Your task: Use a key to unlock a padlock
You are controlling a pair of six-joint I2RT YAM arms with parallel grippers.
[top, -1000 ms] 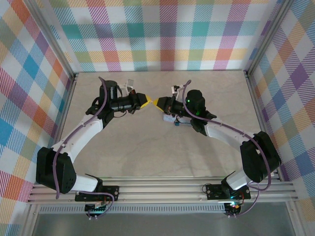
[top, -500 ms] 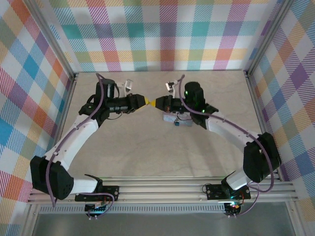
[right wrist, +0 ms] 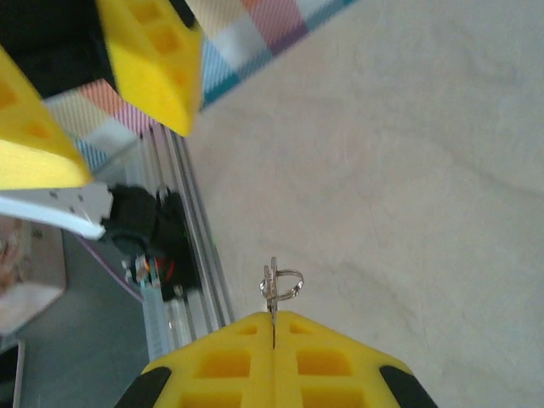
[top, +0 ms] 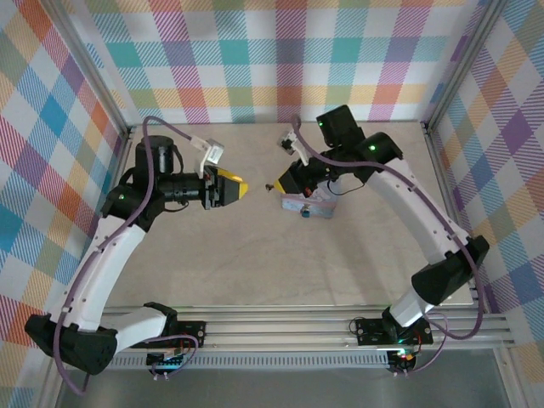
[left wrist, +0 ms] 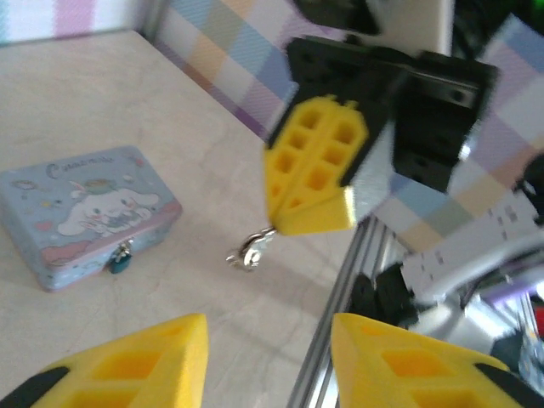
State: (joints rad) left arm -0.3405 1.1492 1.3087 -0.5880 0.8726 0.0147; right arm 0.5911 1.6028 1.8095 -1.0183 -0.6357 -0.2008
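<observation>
Key [right wrist: 274, 293]: small grey metal piece with a ring. Its lower end is pinched between the clenched jaws of the right gripper [right wrist: 272, 327], and the rest sticks out past the yellow fingertips, clear of the table [top: 212, 263]

Left gripper [left wrist: 268, 361]: jaws released and standing apart with nothing between them. It faces the key, and there is a gap between the two

Padlock [left wrist: 121, 259]: dark blue, hanging at the front of the pale blue cartoon box [left wrist: 76, 204], which lies on the table near the right gripper
</observation>
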